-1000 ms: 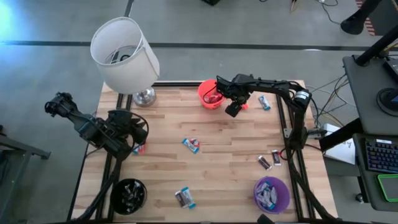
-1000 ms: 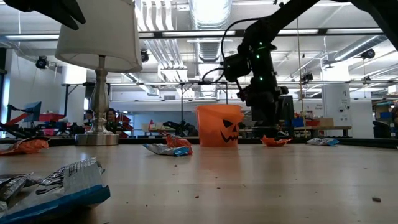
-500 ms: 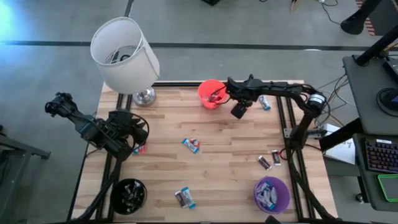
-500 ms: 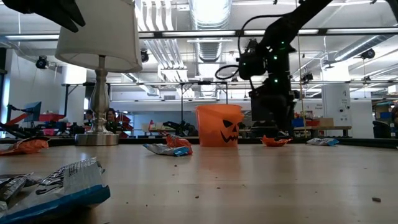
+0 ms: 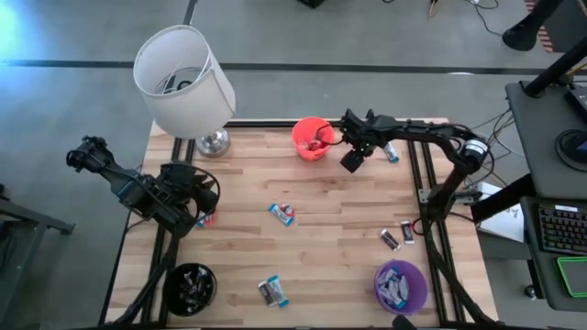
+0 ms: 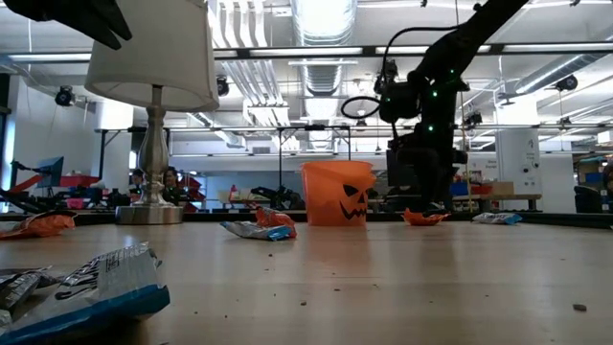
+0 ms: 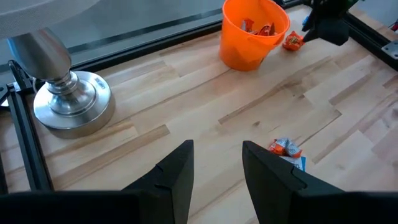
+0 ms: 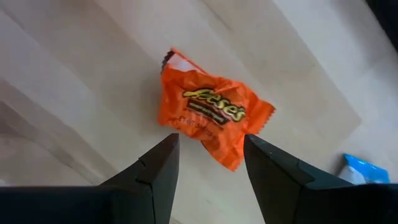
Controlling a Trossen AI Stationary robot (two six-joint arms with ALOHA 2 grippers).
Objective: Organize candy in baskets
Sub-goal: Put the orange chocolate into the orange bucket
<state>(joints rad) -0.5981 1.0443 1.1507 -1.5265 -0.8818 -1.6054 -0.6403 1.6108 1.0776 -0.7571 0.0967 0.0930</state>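
Note:
An orange candy [image 8: 211, 112] lies flat on the table just right of the orange basket [image 5: 312, 137], which holds a few candies. My right gripper [image 8: 209, 143] hovers open above this candy, fingers pointing down, one on each side of its near edge, not touching; in the low view the right gripper [image 6: 421, 192] stands over the orange candy [image 6: 423, 218]. My left gripper [image 7: 217, 177] waits open and empty at the table's left side, also seen from above [image 5: 188, 197]. The purple basket [image 5: 400, 286] and the black basket [image 5: 190, 286] stand at the near corners.
A white lamp [image 5: 183, 82] stands at the far left on a metal base [image 7: 68, 102]. Loose candies lie at mid table [image 5: 282, 214], near the front edge [image 5: 272, 291], by the right edge [image 5: 397, 236], and a blue one [image 5: 391, 151] beside my right gripper.
My right gripper has gone from beside the orange basket toward the table's right edge and a little down, tipping to point more steeply downward over the orange candy. It has stayed open.

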